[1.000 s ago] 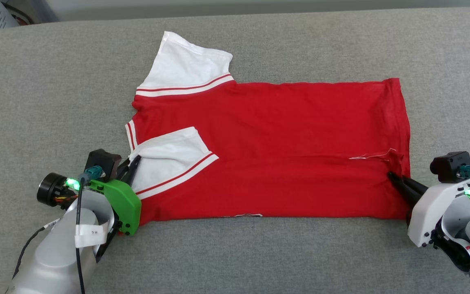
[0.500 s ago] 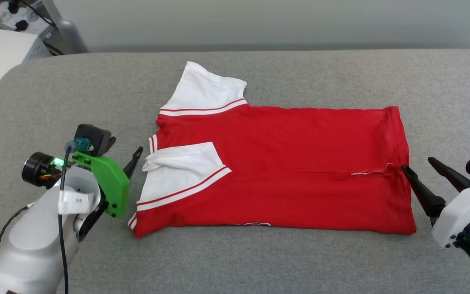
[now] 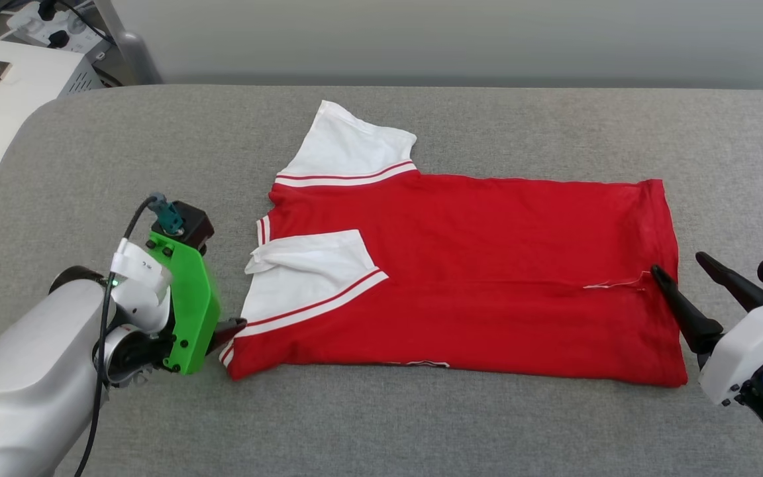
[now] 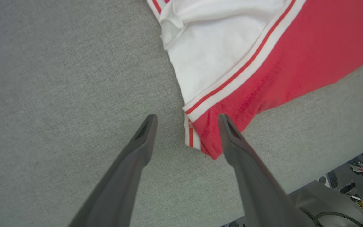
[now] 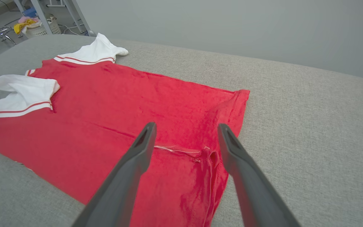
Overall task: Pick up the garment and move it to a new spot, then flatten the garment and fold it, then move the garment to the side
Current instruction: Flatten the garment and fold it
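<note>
In the middle of the grey bench (image 3: 487, 424) the garment (image 3: 474, 265) lies flat and part-folded, the left gripper (image 4: 186, 117) wide and empty at its near-left corner, the right gripper (image 3: 676, 264) likewise at its right hem; folding seems in hand, and the next move likely calls for pinching those edges.

Grey fabric surface (image 3: 487, 430); white case (image 3: 24, 76) beyond its corner

one garment (image 3: 487, 265), one grey pad (image 3: 421, 424), two grippers: left gripper (image 4: 187, 116), right gripper (image 5: 187, 124)
</note>
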